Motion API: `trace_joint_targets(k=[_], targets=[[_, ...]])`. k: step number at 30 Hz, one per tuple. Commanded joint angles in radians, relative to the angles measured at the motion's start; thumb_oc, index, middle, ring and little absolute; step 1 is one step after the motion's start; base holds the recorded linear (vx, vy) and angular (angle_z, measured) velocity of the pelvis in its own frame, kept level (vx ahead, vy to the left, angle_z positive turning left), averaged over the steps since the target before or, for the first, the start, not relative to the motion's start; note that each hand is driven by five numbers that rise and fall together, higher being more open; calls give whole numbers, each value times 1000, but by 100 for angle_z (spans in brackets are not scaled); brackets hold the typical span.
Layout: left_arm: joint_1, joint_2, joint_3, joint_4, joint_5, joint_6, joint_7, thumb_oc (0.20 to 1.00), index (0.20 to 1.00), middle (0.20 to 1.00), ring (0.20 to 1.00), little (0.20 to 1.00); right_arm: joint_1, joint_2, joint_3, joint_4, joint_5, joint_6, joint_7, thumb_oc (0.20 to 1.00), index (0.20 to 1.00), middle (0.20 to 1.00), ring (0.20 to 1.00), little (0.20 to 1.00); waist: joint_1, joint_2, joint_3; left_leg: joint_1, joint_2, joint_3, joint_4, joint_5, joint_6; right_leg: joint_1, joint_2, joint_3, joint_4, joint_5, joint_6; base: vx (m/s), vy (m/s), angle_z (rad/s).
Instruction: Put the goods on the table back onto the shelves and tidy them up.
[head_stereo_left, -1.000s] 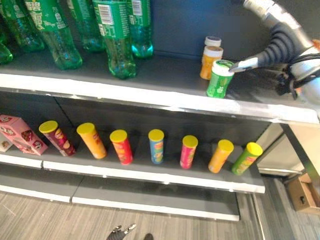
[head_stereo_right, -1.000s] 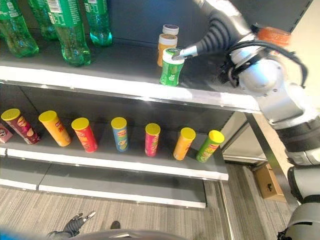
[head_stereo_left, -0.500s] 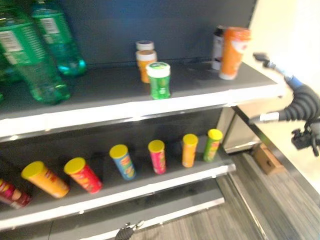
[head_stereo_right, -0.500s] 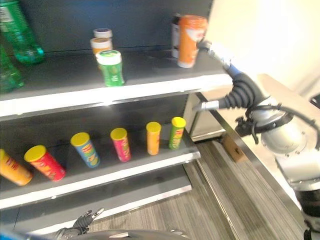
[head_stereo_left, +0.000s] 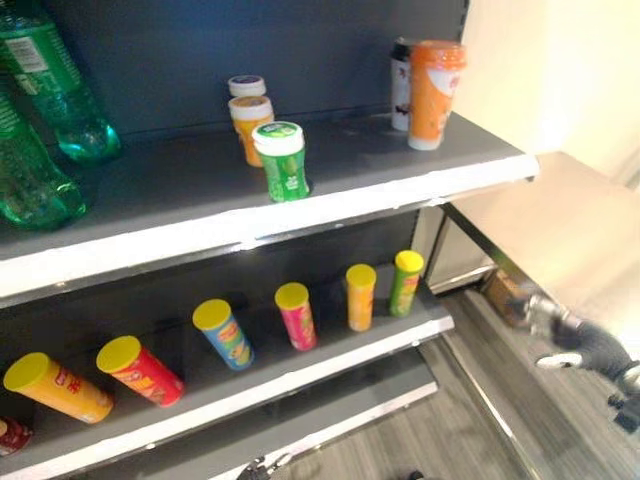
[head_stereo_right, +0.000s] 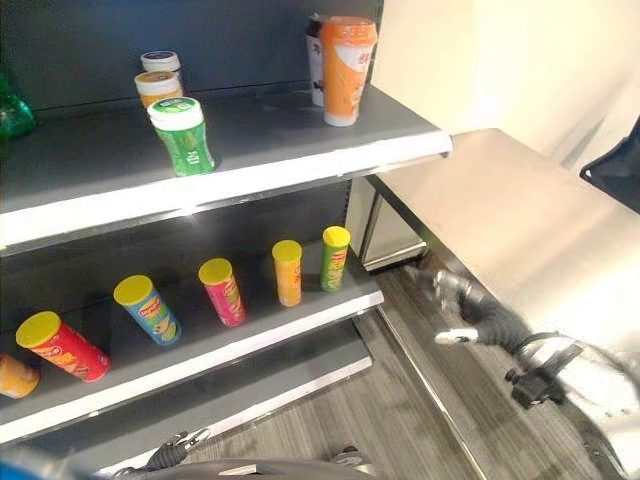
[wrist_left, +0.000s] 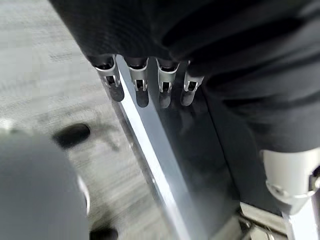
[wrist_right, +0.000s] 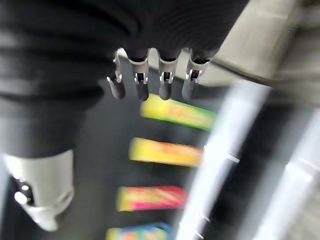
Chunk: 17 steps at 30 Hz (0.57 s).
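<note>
1. The right robot hand (head_stereo_right: 470, 318) hangs low beside the steel bench (head_stereo_right: 520, 230), off the lower right end of the shelves, over the wood-look floor (head_stereo_right: 400, 420). Its own wrist view shows the fingers (wrist_right: 141, 80) loosely straight, spread in a row and holding nothing.
2. The left robot hand (wrist_left: 145, 75) shows in its wrist view with relaxed, nearly straight fingers, empty, above a pale shelf edge (wrist_left: 155, 165) and the floor.
3. On the upper shelf (head_stereo_left: 330, 215) a green can (head_stereo_left: 283, 160) with a white lid stands upright near the front edge.
4. Just behind it stands an orange jar (head_stereo_left: 250, 122), and behind that a white-lidded jar (head_stereo_left: 246, 87) close to the back wall.
5. Towards the shelf's right end a tall orange cup (head_stereo_left: 435, 92) stands upright, with a white and dark container (head_stereo_left: 401, 85) just behind it on its left.
6. At the upper shelf's left end are two green bottles (head_stereo_left: 35, 180).
7. On the lower shelf (head_stereo_left: 300, 375) a row of yellow-lidded tubes leans: green tube (head_stereo_left: 405, 283), orange tube (head_stereo_left: 360, 296), pink tube (head_stereo_left: 296, 315), blue tube (head_stereo_left: 224, 334), red tube (head_stereo_left: 140, 368), another orange tube (head_stereo_left: 55, 386) and a dark red tube at the far left.
8. The tubes stand apart from one another, none touching.
9. The bare part of the bench nearest the shelves carries nothing.
</note>
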Motion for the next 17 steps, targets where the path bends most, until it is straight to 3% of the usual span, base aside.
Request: trace_joint_targets(k=[1, 3, 4, 5, 6, 7, 9, 17], targets=[[-64, 29, 0, 13, 21, -5, -34, 1000, 1000, 1000, 1000, 1000, -99, 145, 125, 163, -153, 31, 12, 1000, 1000, 1000, 1000, 1000, 53, -38, 50, 75, 25, 6, 14, -95, -34, -20, -40, -40, 63, -46, 1, -2, -34, 26], [-62, 30, -18, -1, 12, 0, -29, 1000, 1000, 1000, 1000, 1000, -127, 250, 167, 326, -291, 4, -46, 1000, 1000, 1000, 1000, 1000, 65, -38, 51, 68, 25, -6, 15, -92, -33, -17, -43, -54, 64, -47, 0, 6, -43, 38], [-68, 30, -26, -13, -27, 0, -14, 1000, 1000, 1000, 1000, 1000, -189, 393, 167, 562, -371, -2, -164, 1000, 1000, 1000, 1000, 1000, 79, -34, 54, 68, 25, -18, 17, -93, -29, -7, -44, -65, 64, -44, -2, 5, -36, 37], [-69, 31, -26, -13, -27, 0, -14, 1000, 1000, 1000, 1000, 1000, -191, 394, 167, 564, -371, -3, -164, 1000, 1000, 1000, 1000, 1000, 78, -36, 52, 64, 24, -19, 17, -91, -28, -10, -46, -66, 63, -43, -2, 13, -51, 25], [-82, 25, -28, 5, -35, 0, 4, 1000, 1000, 1000, 1000, 1000, -241, 514, 123, 757, -411, -20, -262, 1000, 1000, 1000, 1000, 1000, 86, -32, 56, 68, 25, -25, 19, -93, -25, -3, -45, -72, 63, -41, -3, 16, -35, 16], [-90, 30, -19, 13, -42, 4, 19, 1000, 1000, 1000, 1000, 1000, -263, 557, 95, 827, -424, -20, -310, 1000, 1000, 1000, 1000, 1000, 88, -28, 54, 71, 26, -29, 19, -94, -22, 1, -45, -75, 62, -41, -5, 33, -40, 14], [-109, 34, -10, 28, -48, 7, 41, 1000, 1000, 1000, 1000, 1000, -307, 607, 63, 936, -466, -37, -405, 1000, 1000, 1000, 1000, 1000, 89, -20, 49, 72, 25, -32, 19, -96, -18, 5, -46, -77, 62, -42, -6, 31, -12, 6], [-132, 58, -2, 58, -46, 18, 49, 1000, 1000, 1000, 1000, 1000, -348, 620, 98, 969, -567, -28, -445, 1000, 1000, 1000, 1000, 1000, 95, -1, 42, 88, 26, -44, 20, -100, -18, 34, -42, -88, 59, -52, -13, 29, -8, 3]])
